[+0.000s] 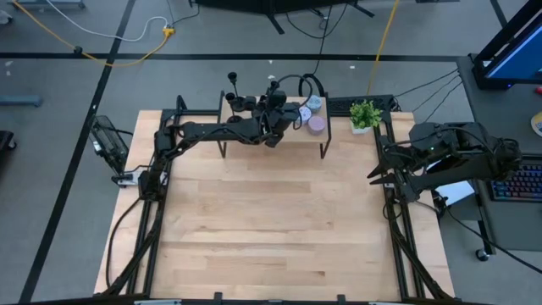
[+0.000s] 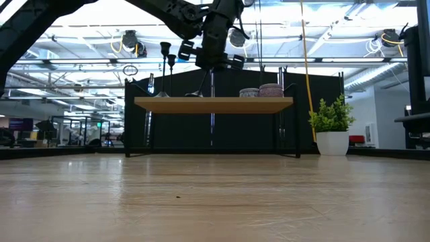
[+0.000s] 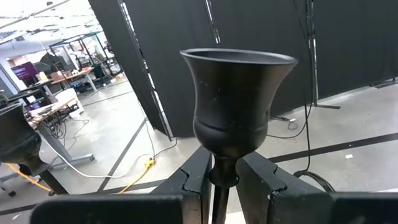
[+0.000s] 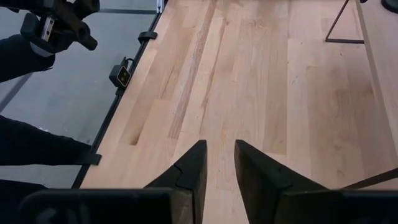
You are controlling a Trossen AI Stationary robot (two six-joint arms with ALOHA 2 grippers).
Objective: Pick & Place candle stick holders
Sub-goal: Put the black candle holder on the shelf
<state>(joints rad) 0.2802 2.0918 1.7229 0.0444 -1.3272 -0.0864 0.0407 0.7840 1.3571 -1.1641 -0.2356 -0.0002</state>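
Candle stick holder [image 3: 238, 109] stem clamped in left tool [image 3: 225, 180]

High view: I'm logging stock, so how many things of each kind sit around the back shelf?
Candle stick holders: at least 3, bunched together; one is shut in the left gripper.
Pastel pucks: 3
Potted plant: 1
Total: at least 7
The right gripper waits nearly shut at the table's right edge.

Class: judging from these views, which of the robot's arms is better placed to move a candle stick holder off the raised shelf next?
Left. The left gripper is closed around the stem of a candle stick holder at the shelf, while the right gripper waits at the table's right edge, holding nothing.
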